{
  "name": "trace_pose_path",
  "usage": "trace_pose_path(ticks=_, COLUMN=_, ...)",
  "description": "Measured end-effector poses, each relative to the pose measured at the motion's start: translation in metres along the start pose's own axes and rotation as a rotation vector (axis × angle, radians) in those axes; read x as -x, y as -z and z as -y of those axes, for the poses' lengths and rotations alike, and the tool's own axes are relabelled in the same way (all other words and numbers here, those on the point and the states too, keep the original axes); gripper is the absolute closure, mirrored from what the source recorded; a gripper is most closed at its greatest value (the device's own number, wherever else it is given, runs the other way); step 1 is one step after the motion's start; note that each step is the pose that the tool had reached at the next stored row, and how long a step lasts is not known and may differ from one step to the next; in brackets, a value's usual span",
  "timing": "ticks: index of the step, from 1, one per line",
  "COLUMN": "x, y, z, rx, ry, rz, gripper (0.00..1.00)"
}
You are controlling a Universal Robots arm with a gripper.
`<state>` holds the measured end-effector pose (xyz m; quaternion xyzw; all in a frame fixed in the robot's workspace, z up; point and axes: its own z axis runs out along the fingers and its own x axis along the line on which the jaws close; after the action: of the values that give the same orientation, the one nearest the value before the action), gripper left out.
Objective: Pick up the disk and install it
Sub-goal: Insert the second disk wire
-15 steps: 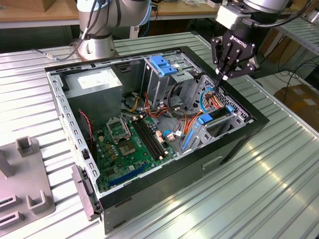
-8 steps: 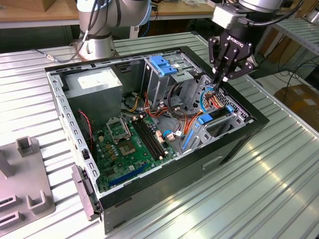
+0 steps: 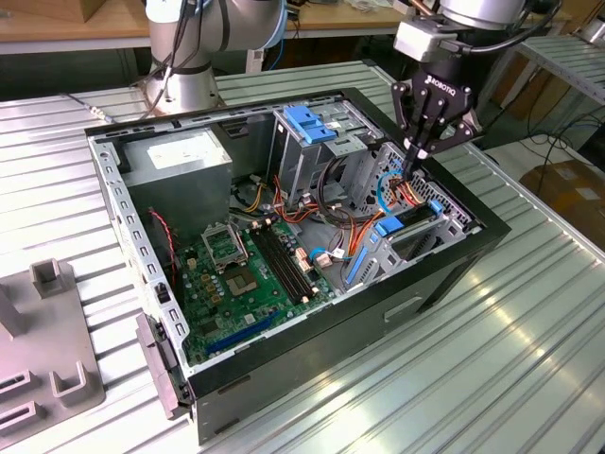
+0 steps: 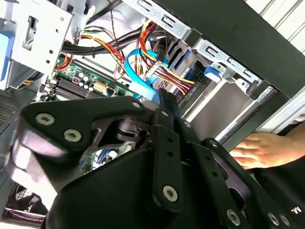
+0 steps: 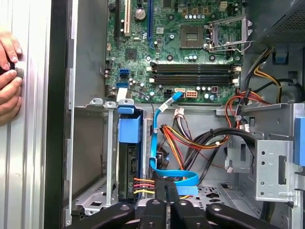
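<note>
While the gripper (image 3: 413, 163) hangs over the case's (image 3: 444, 270) front bay, its fingers (image 5: 162, 193) are pinched together on the cables (image 5: 164, 183) there. Disk (image 5: 129, 164) sits in that bay on edge, blue rail up, long axis along the case wall. A hand (image 5: 8, 76) rests outside the case.

1. Exterior view: set high and off to one side, looking down across the whole open computer case (image 3: 444, 274) on the ribbed table (image 3: 529, 359).
2. Both wrist views: close inside, sharing the motherboard (image 5: 176, 52) (image 4: 83, 83) and blue ribbon cable (image 5: 162, 143) (image 4: 140, 71).
</note>
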<state>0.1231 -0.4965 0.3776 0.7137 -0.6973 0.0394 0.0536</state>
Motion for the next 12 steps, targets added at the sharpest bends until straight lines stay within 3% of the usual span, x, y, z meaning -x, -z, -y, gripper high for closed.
trace_pose_path(ticks=1, x=0.0002, y=-0.0013, z=0.0001, rx=-0.0005, ry=0.0, rz=-0.0031, gripper=0.89)
trace_pose_path(ticks=3, x=0.0003, y=-0.0027, z=0.0002, rx=-0.0015, ry=0.0, rz=-0.0063, gripper=0.89)
trace_pose_path(ticks=8, x=0.0003, y=-0.0031, z=0.0001, rx=-0.0018, ry=0.0, rz=-0.008, gripper=0.89)
trace_pose_path(ticks=11, x=0.0005, y=-0.0035, z=0.0001, rx=-0.0017, ry=0.0, rz=-0.0094, gripper=0.83)
trace_pose_path(ticks=12, x=0.0005, y=-0.0037, z=0.0001, rx=-0.0017, ry=0.0, rz=-0.0109, gripper=0.76)
